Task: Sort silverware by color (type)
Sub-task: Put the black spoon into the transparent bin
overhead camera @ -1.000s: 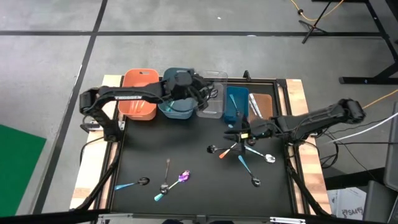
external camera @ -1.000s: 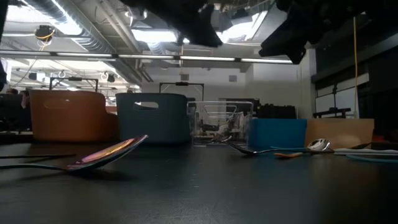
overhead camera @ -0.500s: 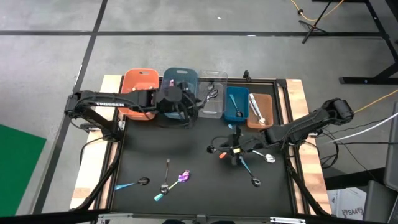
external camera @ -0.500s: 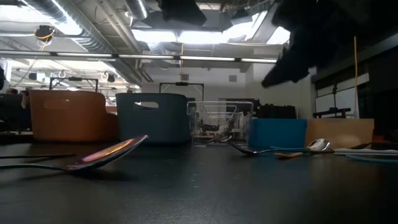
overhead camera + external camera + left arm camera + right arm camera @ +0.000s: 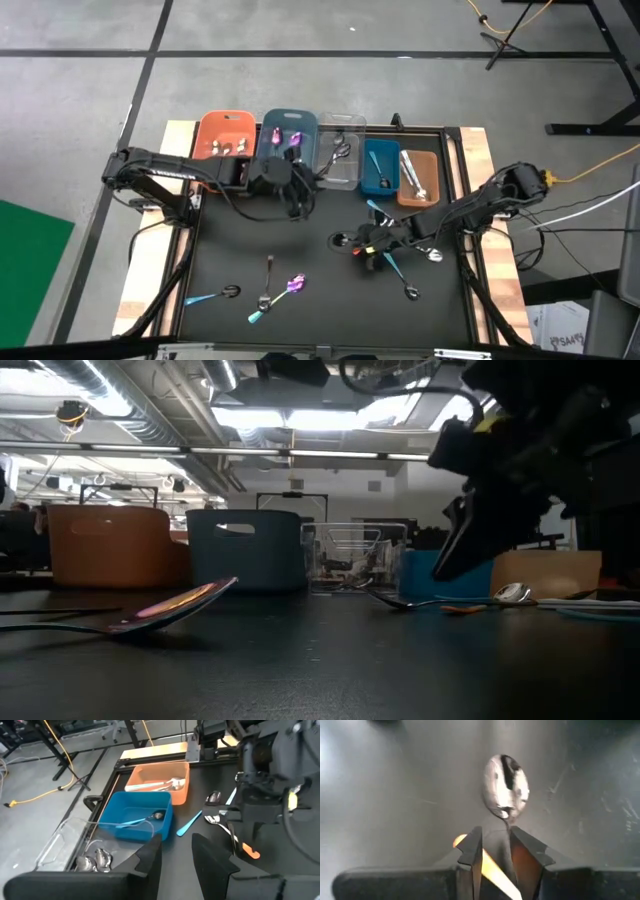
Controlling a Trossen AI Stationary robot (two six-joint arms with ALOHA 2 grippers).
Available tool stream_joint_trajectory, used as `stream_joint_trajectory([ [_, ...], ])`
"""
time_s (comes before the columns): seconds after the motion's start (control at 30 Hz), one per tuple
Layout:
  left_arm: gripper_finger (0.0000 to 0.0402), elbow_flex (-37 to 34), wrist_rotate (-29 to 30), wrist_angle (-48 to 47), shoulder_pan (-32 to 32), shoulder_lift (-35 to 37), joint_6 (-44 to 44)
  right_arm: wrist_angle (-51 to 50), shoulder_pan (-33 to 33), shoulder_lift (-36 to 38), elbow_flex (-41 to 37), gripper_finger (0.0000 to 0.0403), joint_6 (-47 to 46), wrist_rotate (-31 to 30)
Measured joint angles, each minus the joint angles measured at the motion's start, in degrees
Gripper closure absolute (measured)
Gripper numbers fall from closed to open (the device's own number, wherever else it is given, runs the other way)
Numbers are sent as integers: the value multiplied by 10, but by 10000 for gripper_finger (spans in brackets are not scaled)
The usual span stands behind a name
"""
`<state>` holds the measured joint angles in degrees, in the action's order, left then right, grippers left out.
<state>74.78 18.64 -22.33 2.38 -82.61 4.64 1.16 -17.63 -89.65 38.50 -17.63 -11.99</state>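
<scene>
A dark-handled spoon (image 5: 506, 785) lies flat on the black table, its silver bowl just ahead of my right gripper (image 5: 495, 832). That gripper (image 5: 365, 245) is open and low over the spoon, one finger on either side of the neck. My left gripper (image 5: 300, 203) hangs open with nothing in it just in front of the grey-blue bin (image 5: 290, 135), which holds purple pieces. More silverware lies around: blue-handled spoons (image 5: 390, 262), a silver spoon (image 5: 432, 255), and a purple spoon (image 5: 292, 286) toward the near left. My right gripper comes slanting down from the table's right. Its fingers (image 5: 472, 845) stand on either side of the spoon's neck (image 5: 509, 820), next to the end of another piece's orange handle (image 5: 487, 865). I cannot tell whether they touch it. The spoon lies flat on the table.
Five bins line the far edge: orange (image 5: 222, 135), grey-blue, clear (image 5: 340, 150), blue (image 5: 380, 165) and brown (image 5: 418, 175). The blue bin (image 5: 135, 815) holds a blue-handled spoon and the brown one (image 5: 160, 782) holds silver pieces. Free black tabletop lies between the two spoon groups.
My left gripper has drawn back from over the bins toward the table's near edge, turning as it went. My right gripper has sunk and gone toward the near left, down onto the dark-handled spoon. No spoon on the table has moved.
</scene>
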Motion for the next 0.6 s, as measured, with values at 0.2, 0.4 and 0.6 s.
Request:
stream_joint_trajectory([
  [0.2, 301, 0, 3, 0, 11, 0, -10, -4, 0, -21, 0, 315, 0, -35],
  [0.4, 301, 0, 4, 0, 12, 0, -27, -17, 0, -23, 0, 315, 0, -40],
  [0.6, 301, 0, 4, 0, 12, 0, -28, -22, 0, -23, 0, 315, 0, -40],
])
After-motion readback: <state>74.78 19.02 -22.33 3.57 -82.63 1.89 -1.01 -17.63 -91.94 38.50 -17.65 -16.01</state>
